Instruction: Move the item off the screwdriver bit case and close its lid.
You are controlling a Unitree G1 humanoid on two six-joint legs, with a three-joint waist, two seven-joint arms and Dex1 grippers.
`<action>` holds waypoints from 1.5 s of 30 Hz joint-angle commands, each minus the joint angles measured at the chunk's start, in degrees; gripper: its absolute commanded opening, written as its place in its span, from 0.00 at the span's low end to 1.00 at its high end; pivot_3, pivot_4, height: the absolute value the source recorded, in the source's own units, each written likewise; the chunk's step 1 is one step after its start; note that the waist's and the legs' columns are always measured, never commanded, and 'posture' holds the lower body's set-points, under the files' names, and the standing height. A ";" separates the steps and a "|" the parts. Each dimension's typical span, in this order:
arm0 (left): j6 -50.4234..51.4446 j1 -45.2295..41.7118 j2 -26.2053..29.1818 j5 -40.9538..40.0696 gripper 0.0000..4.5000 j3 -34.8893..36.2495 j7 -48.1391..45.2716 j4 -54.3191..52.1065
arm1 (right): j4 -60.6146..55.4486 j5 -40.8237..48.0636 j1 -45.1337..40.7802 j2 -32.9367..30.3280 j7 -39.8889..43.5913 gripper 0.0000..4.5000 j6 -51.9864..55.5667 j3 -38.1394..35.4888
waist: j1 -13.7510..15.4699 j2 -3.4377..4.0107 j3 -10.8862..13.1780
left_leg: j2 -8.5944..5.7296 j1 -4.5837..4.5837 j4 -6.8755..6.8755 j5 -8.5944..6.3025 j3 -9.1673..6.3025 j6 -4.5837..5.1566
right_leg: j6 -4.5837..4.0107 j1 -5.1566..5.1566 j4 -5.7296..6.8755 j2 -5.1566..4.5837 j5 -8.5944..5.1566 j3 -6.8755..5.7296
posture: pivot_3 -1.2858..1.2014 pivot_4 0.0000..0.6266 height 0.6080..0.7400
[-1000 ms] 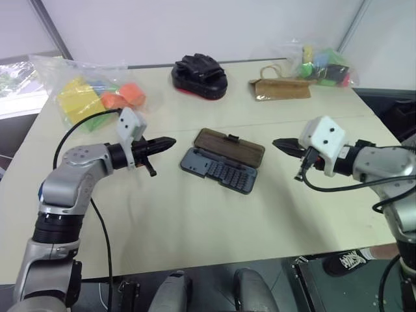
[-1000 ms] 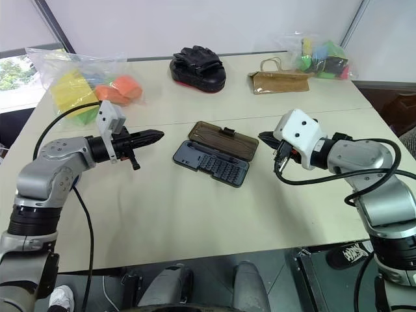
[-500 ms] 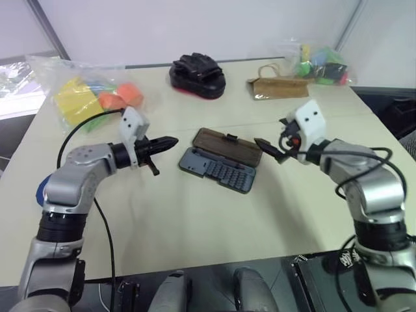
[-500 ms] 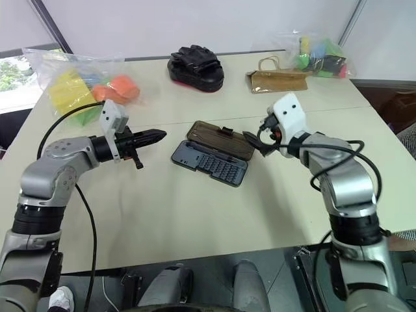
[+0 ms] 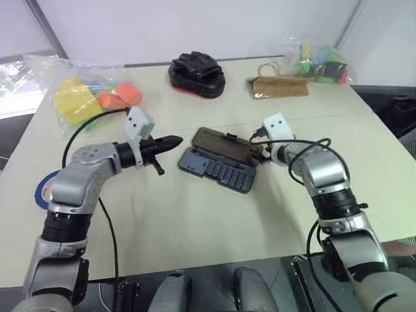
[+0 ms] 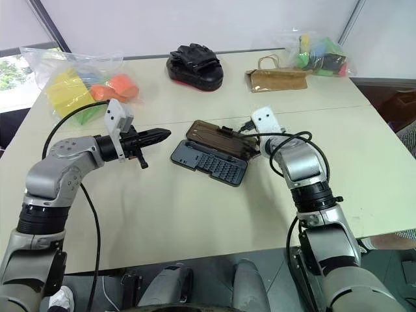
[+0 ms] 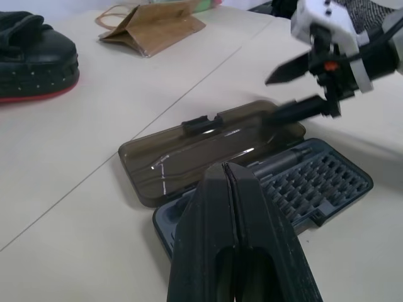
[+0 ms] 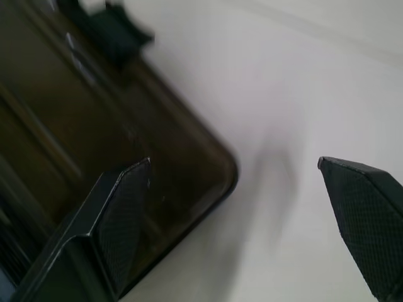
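right gripper [image 7: 301,88] spread wide over lid [image 7: 208,148]; left gripper [image 5: 170,142] closed, empty

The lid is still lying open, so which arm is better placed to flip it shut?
Right, probably. The right hand is open at the lid's far corner, one finger over its edge. The left hand is shut, off the screwdriver bit case's other end.

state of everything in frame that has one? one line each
screwdriver bit case: open, flat on the table, bits in tray
lid: folded back flat, nothing on it
left end effector: shut, empty, above the table left of the case
right end effector: open wide, at the lid's right corner
paper bag: lying flat
two plastic bags of blocks: lying, bunched
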 commanded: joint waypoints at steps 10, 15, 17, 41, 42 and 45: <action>-0.63 0.50 0.19 -0.16 0.00 0.73 1.10 -3.48 | 2.70 -0.09 -0.89 1.87 -1.68 0.57 1.26 -3.42 | 0.27 0.02 -0.01 | -0.01 0.00 0.07 0.02 -0.02 -0.04 | 0.00 0.04 0.03 0.00 0.00 -0.01 | 0.52 0.24 1.00; -1.10 0.47 0.04 0.05 0.00 0.68 1.45 -3.58 | 3.71 1.51 -1.29 3.15 -1.25 0.01 4.69 -5.73 | 0.28 0.03 -0.04 | -0.03 0.01 0.07 0.03 -0.06 -0.05 | 0.00 0.06 0.04 0.00 0.00 -0.03 | 0.52 0.24 1.00; -1.57 0.22 -0.01 0.38 0.00 0.91 1.81 -3.26 | 3.60 2.10 -1.19 3.33 -0.52 0.01 6.11 -5.76 | 0.25 0.03 -0.05 | -0.03 0.00 0.06 0.03 -0.07 -0.05 | 0.00 0.06 0.04 0.00 0.00 -0.06 | 0.52 0.24 1.00; -2.51 0.06 -0.72 0.75 0.00 1.32 4.16 -3.66 | 4.15 3.10 -3.97 11.62 -1.67 0.01 18.39 -7.26 | -1.50 -0.02 -0.12 | 0.02 0.27 -0.08 0.03 -0.14 -0.04 | 0.00 0.05 0.33 0.02 0.00 -0.05 | 0.52 0.24 1.00; -2.52 0.14 -0.75 0.74 0.00 1.36 4.25 -3.72 | 3.58 3.21 -4.07 11.67 -1.25 0.01 18.68 -6.53 | -1.49 -0.02 -0.12 | 0.02 0.31 -0.09 0.02 -0.14 -0.04 | 0.00 0.06 0.39 0.02 0.00 -0.04 | 0.52 0.24 1.00; -2.74 0.33 -0.78 0.77 0.00 1.39 4.52 -3.73 | 1.65 3.24 -3.72 11.28 0.05 0.01 18.31 -3.34 | -1.54 -0.02 -0.13 | 0.02 0.40 -0.11 0.02 -0.12 -0.03 | 0.00 0.06 0.68 0.02 0.00 -0.02 | 0.52 0.24 1.00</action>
